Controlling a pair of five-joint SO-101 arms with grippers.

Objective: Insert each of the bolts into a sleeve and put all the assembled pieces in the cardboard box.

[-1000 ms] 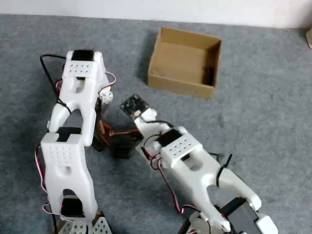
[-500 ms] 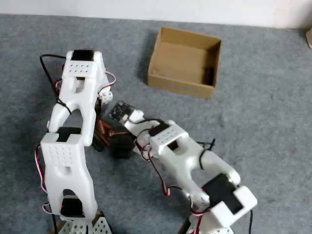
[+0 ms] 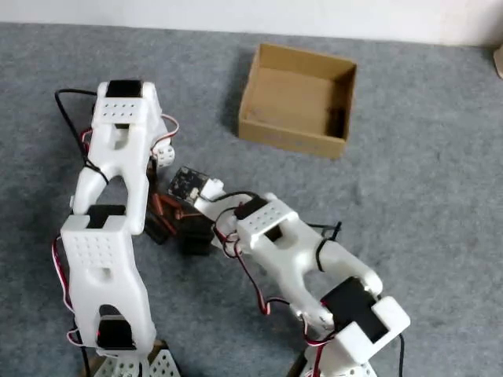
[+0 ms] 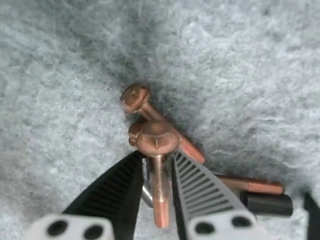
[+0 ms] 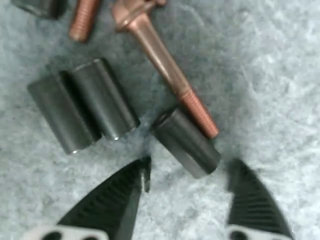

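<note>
My left gripper (image 4: 157, 157) is shut on the shaft of a copper bolt (image 4: 159, 176), its hex head (image 4: 157, 141) sticking out past the fingertips. Two more bolts (image 4: 172, 132) (image 4: 248, 185) and a black sleeve (image 4: 267, 204) lie on the carpet beyond it. My right gripper (image 5: 191, 168) is open just over a black sleeve (image 5: 186, 142), which lies against the threaded end of another bolt (image 5: 159, 59). Two sleeves (image 5: 102, 102) (image 5: 59, 116) rest side by side near it. In the high view the cardboard box (image 3: 297, 98) stands at the back, apart from both arms, and copper bolts (image 3: 162, 207) show between the arms.
Grey carpet covers the whole table. The left arm (image 3: 118, 157) and right arm (image 3: 271, 228) crowd together over the pile of parts at the left centre. Open carpet lies to the right and around the box.
The right arm has swung left and lowered toward the pile beside the left arm. The left arm has shifted slightly to the left.
</note>
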